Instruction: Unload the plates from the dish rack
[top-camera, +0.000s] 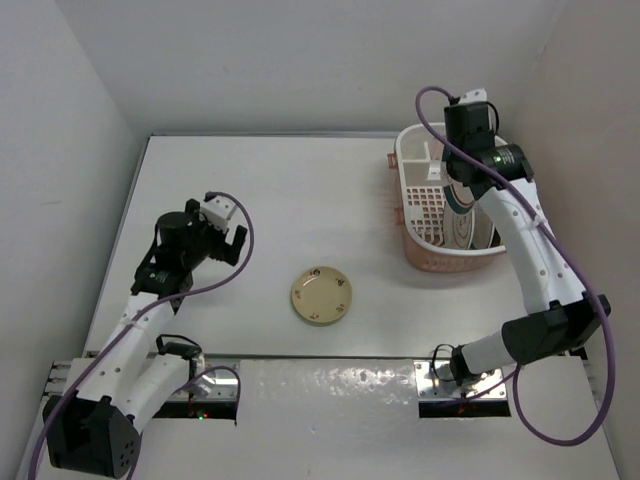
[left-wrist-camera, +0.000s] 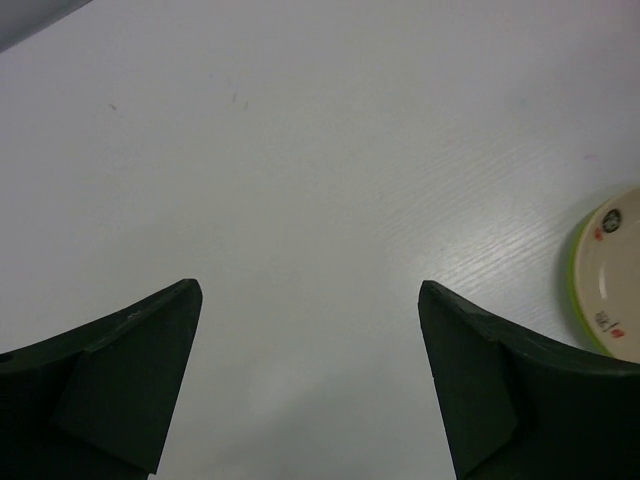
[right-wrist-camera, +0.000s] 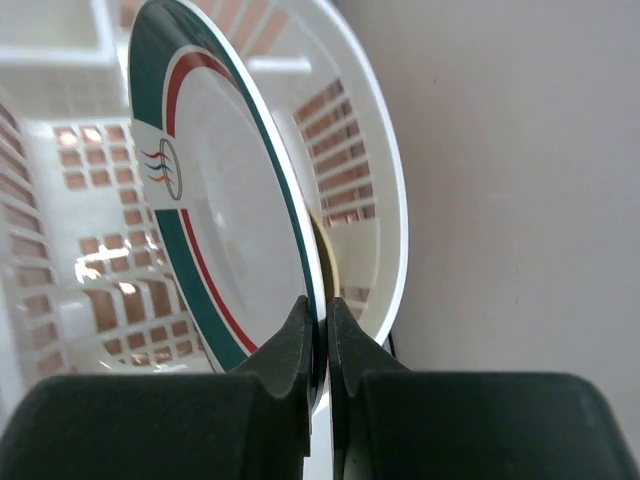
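Inside the dish rack (right-wrist-camera: 365, 165), right hand (right-wrist-camera: 322, 325) pinches an upright teal-banded plate (right-wrist-camera: 235, 215); left hand (left-wrist-camera: 308, 292) gapes empty.

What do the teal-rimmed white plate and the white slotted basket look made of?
The teal-rimmed white plate looks like glazed ceramic, possibly melamine: smooth glossy face, thin rim. The white slotted basket looks like moulded plastic: thin uniform lattice walls, slight sheen.
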